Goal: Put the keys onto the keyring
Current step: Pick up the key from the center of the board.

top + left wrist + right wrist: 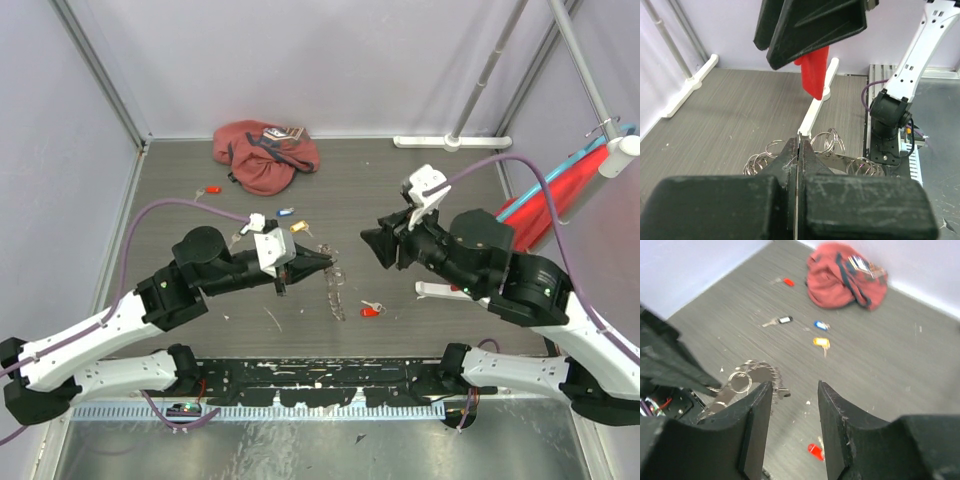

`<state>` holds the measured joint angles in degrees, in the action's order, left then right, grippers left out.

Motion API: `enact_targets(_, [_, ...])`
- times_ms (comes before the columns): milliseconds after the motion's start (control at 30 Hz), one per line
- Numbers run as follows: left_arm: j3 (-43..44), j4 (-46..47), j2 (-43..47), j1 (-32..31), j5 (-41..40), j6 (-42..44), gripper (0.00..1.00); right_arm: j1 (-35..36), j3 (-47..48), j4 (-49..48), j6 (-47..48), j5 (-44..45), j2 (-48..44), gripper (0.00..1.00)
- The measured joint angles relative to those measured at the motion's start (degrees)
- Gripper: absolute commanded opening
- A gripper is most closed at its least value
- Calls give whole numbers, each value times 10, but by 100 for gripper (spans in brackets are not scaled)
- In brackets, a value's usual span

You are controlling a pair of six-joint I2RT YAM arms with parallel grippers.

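Note:
My left gripper (322,263) is shut on the keyring (336,289), a bunch of silver rings and metal that hangs from its tip over the middle of the table. In the left wrist view the rings (828,142) fan out on both sides of the pressed-together jaws. My right gripper (372,243) faces it from the right, apart from it, open and holding nothing (795,390). The keyring (746,382) shows left of its fingers. A red-headed key (370,310) lies on the table below. Red (788,282), black (784,319), blue (821,325) and yellow (821,343) keys lie farther back.
A reddish-pink cloth bag (264,156) lies at the back near the wall. A red and teal object (548,205) leans at the right side. A white rail (450,141) runs along the back right. The black mounting plate (320,382) spans the near edge.

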<state>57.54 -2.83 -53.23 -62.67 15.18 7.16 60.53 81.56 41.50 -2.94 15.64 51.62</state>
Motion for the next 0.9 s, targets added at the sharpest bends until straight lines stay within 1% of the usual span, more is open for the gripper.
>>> enact_targets(100, [0, -19, 6, 0, -21, -2, 0, 0, -30, 16, -98, 66, 5, 47])
enact_targets(167, [-2, -27, 13, 0, -38, -3, 0, -1, -66, 46, -166, 98, 5, 48])
enact_targets(267, [-6, -42, 28, 0, -55, -3, 0, -12, -122, 91, -253, 107, 9, 48])
enact_targets(367, [-7, -53, 37, 4, -59, -3, 0, -33, -187, 110, -324, 80, 16, 48])
enact_targets(433, [-7, -56, 37, 7, -57, -4, 0, -50, -238, 101, -354, 51, 17, 49])
enact_targets(500, [-7, -65, 33, 11, -54, -4, 0, -80, -303, 86, -377, 4, 16, 52])
enact_targets(633, [-7, -86, 21, 15, -48, -8, 0, -153, -396, 70, -391, -71, 14, 58])
enact_targets(767, [-7, -98, 17, 15, -43, -8, 0, -209, -456, 25, -397, -125, -5, 61])
enact_targets(900, [-7, -105, 17, 15, -39, -8, 0, -247, -509, -28, -399, -169, -11, 67])
